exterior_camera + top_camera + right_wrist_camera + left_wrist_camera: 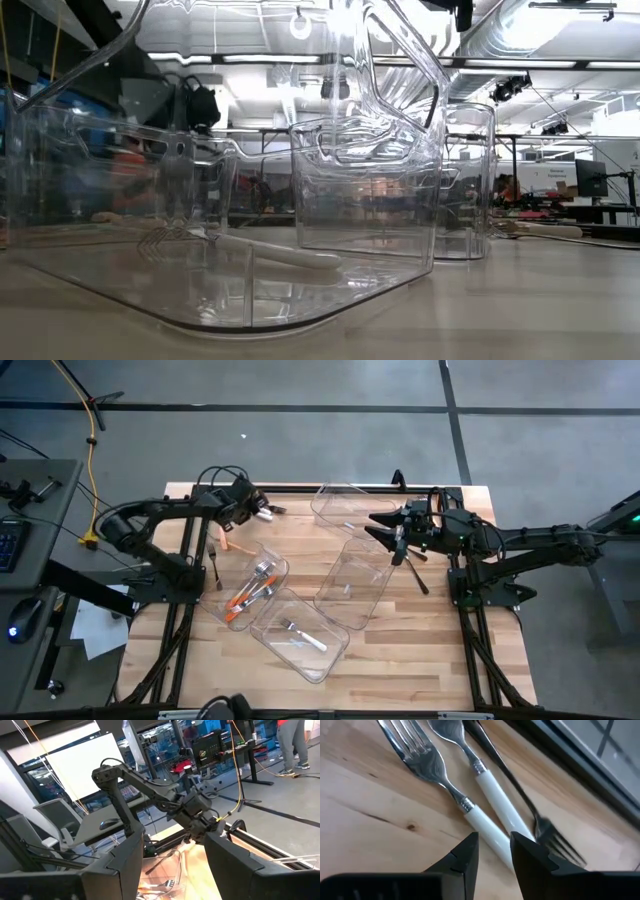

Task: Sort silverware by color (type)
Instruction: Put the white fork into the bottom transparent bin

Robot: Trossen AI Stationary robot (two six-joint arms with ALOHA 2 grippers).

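A pale butcher-block wooden surface (420, 660) carries four clear rectangular plastic bins. The bin nearest the front edge (300, 635) holds a white-handled fork (303, 634); the bin beside it (255, 592) holds several orange-handled pieces of silverware (250, 596). The two bins toward the right, one at mid-surface (358, 582) and one at the far edge (345, 505), show nothing inside from above.

The dark left arm reaches to the far left corner, its left pincer (493, 851) low over a loose cluster of cutlery. Its fingers stand slightly apart astride the handle of a second white-handled fork (445, 782), without yet clamping it. Just beside lie a white-handled spoon or fork (482, 777), head partly out of frame, and a dark-handled fork (530, 810) crossing behind them. An orange-handled piece (238, 546) and a dark fork (214, 560) lie on bare wood nearby.

The right arm waits over the right side, its right pincer (378, 528) apart and empty, above the bins.
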